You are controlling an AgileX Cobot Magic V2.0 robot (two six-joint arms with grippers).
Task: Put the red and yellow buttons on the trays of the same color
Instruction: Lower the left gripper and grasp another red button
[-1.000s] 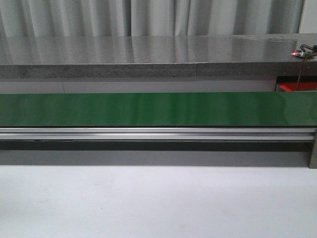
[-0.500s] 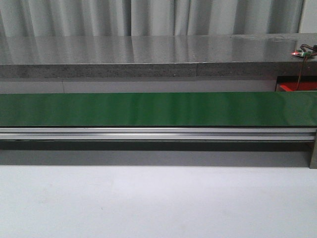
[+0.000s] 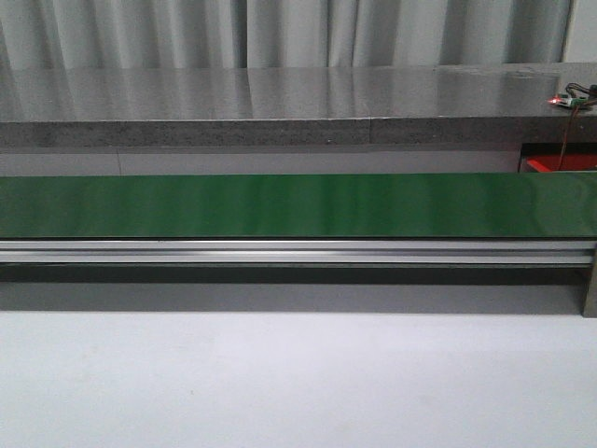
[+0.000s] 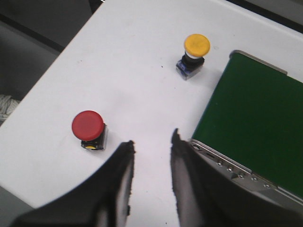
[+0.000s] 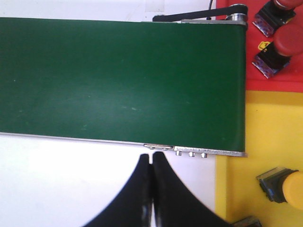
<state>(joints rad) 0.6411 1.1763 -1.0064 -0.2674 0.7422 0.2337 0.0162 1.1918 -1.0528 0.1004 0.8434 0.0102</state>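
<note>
Belt bare, nothing changed in the last second

Left pincer [image 4: 151, 146] apart above the counter [image 4: 142, 71], beside red button [image 4: 88, 128]; yellow button [image 4: 195, 49] farther. Right pincer [image 5: 152, 163] together, empty, near yellow tray [image 5: 241, 142].

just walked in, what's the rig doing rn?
Sorting buttons by color via a green conveyor belt. Nothing is held right now. The left gripper hangs open over the white table, where a red button and a yellow button wait beside the belt end. The right gripper is shut and empty at the other end, beside a red tray holding red buttons and a yellow tray holding a yellow-capped button.
</note>
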